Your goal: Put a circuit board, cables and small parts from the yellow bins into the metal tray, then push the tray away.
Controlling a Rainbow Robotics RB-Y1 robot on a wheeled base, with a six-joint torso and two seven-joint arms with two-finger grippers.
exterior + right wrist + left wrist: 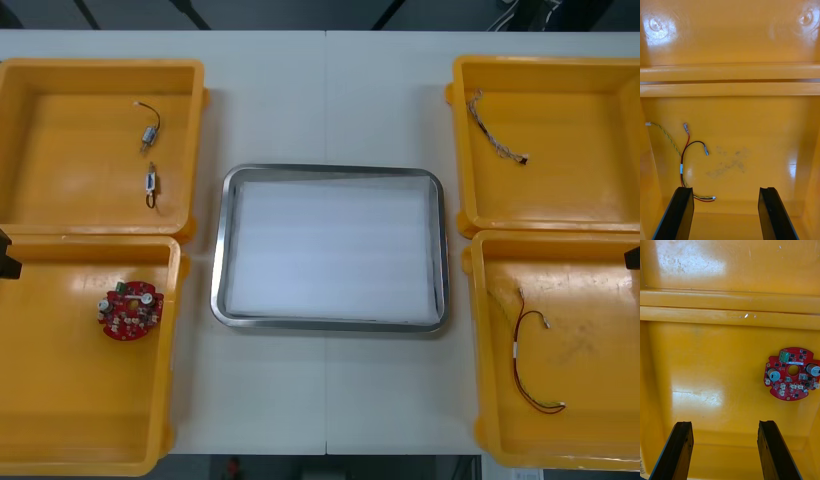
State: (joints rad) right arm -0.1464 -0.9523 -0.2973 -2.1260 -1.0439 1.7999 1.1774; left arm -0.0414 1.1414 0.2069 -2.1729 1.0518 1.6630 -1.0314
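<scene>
Currently, left pincer (725,423) spread over near left yellow bin (60,440), round red circuit board (792,374) beyond one finger, right pincer (726,189) spread over near right yellow bin (600,400), red and yellow cable (681,168) by one finger, metal tray (225,250) centred on surface (330,100)

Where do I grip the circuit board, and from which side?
Pinch the board by a raised part, coming straight down with the left gripper. It lies flat, components up, on the bin floor, clear of the walls, but opposite edges are too far apart for the gripper.
</scene>
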